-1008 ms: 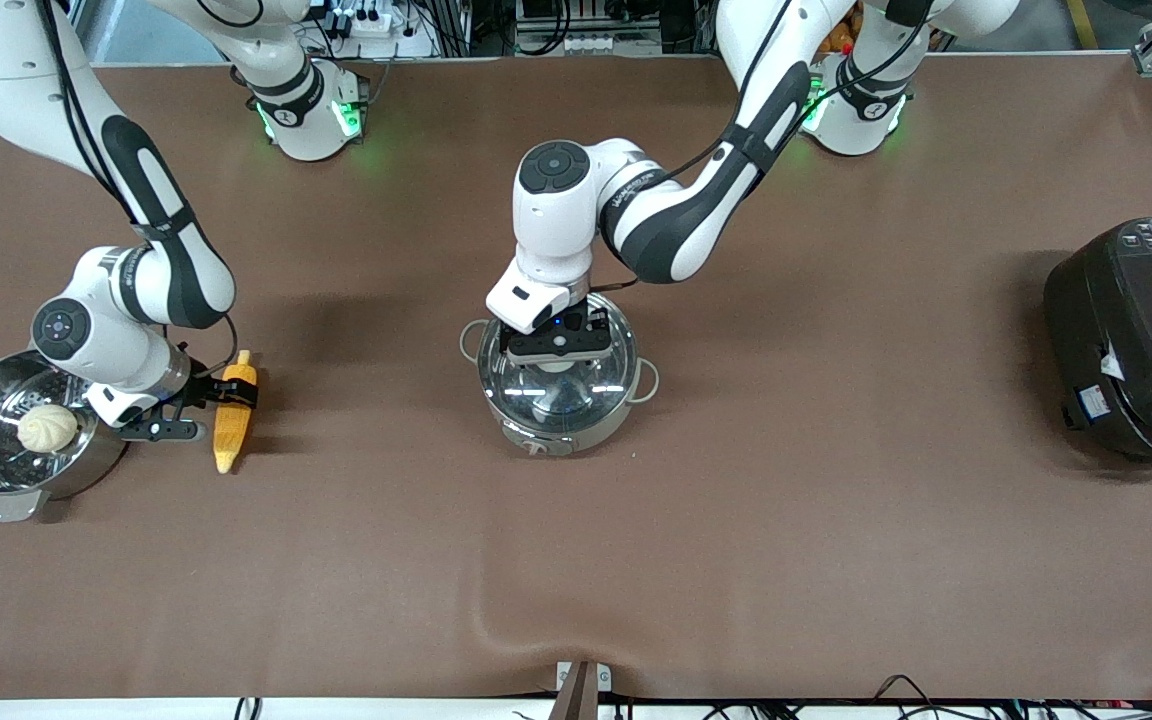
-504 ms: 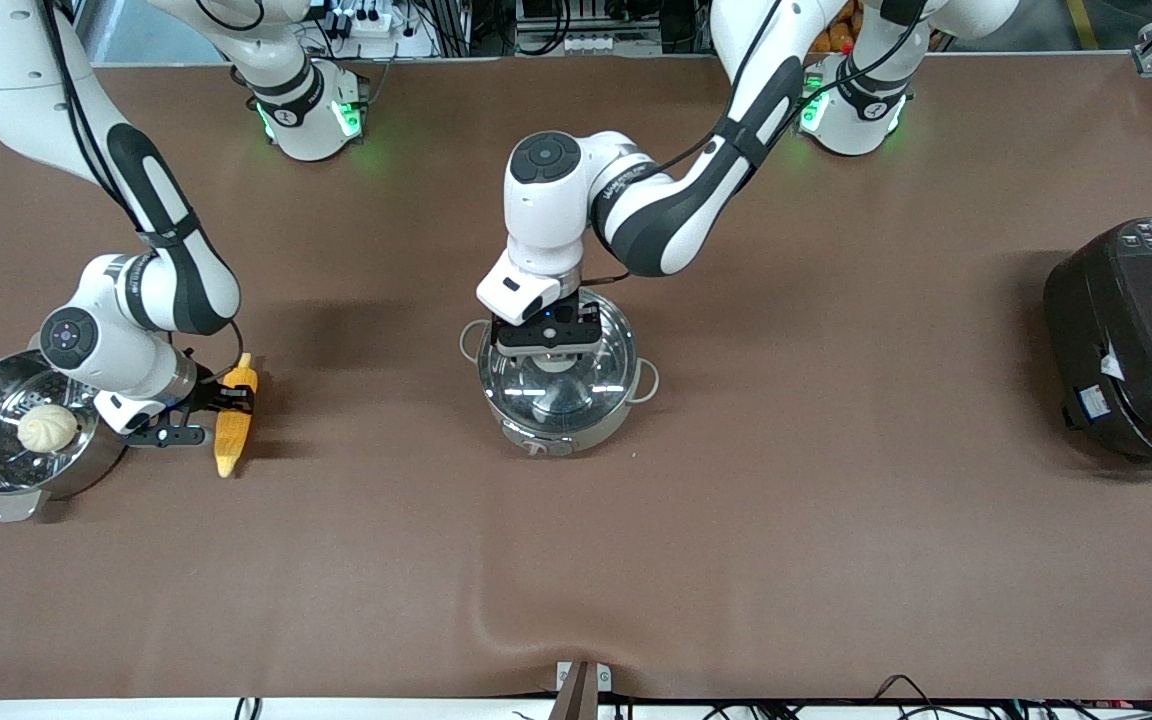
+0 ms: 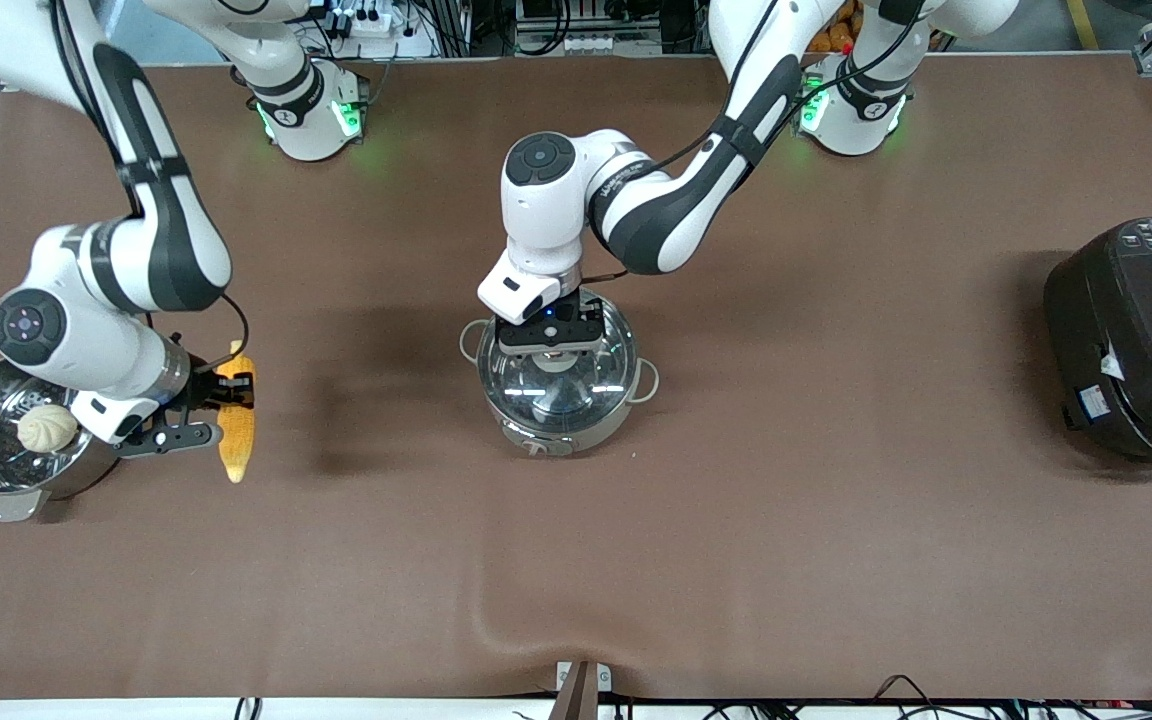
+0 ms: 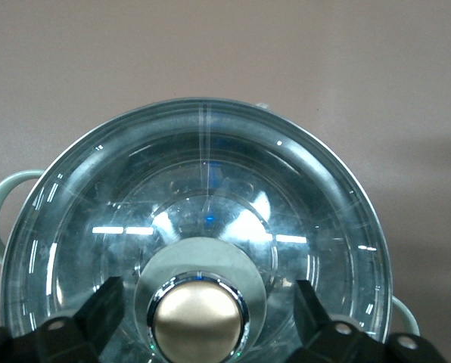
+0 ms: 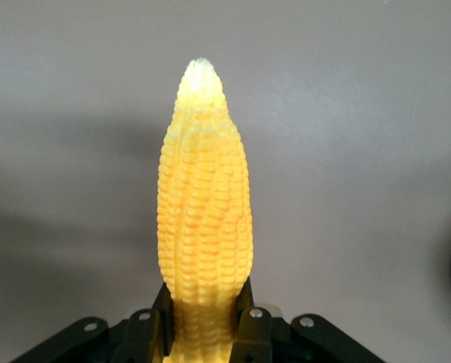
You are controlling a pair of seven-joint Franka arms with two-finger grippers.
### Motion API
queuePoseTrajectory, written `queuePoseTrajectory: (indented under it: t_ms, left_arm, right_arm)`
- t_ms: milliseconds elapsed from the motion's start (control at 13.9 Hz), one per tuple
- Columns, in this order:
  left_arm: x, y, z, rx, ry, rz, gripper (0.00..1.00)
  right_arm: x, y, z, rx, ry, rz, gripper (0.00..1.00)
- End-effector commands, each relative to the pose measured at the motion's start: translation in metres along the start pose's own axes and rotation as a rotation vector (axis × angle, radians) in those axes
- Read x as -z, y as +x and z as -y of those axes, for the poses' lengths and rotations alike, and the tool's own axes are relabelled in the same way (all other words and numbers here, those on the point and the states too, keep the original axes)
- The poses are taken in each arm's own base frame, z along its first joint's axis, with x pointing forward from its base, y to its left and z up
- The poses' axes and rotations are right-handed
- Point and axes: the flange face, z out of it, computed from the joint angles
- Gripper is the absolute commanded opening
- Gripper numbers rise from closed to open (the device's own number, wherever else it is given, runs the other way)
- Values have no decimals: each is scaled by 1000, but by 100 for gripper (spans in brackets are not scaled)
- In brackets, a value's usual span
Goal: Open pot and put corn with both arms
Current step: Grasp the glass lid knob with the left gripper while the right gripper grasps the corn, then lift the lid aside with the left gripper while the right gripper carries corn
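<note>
High front camera faces the robots; wrist cameras sit close over pot (image 4: 195, 249) and corn (image 5: 203, 204).

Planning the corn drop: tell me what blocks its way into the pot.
The glass lid sits on the pot, with the left end effector open around its knob. The right end effector holds the corn.
</note>
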Motion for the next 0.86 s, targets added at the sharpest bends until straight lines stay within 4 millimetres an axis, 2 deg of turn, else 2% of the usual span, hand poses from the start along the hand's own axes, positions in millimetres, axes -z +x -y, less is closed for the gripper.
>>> queuePoseTrajectory:
  t_ms: [0, 72, 288, 360, 504, 648, 720, 792]
  left_arm:
    - [17, 3, 3, 48, 20, 14, 0]
    - [19, -2, 2, 55, 32, 39, 0]
    - [21, -2, 3, 61, 33, 48, 0]
    - [22, -2, 3, 62, 31, 48, 0]
    - [26, -1, 4, 64, 30, 47, 0]
    - [40, 5, 8, 72, 37, 44, 0]
    - [55, 9, 12, 76, 40, 40, 0]
    - [75, 15, 17, 87, 35, 34, 0]
  right_arm:
    - [33, 8, 19, -16, -1, 16, 12]
    - [42, 8, 27, -44, -3, 5, 12]
    - [58, 13, 75, -73, -8, -9, 12]
    - [58, 14, 85, -90, -9, -12, 12]
    - [59, 15, 89, -93, -10, -14, 12]
    - [60, 14, 89, -95, -9, -12, 12]
    - [65, 14, 96, -88, -6, -21, 12]
    - [76, 15, 118, -67, -3, -41, 12]
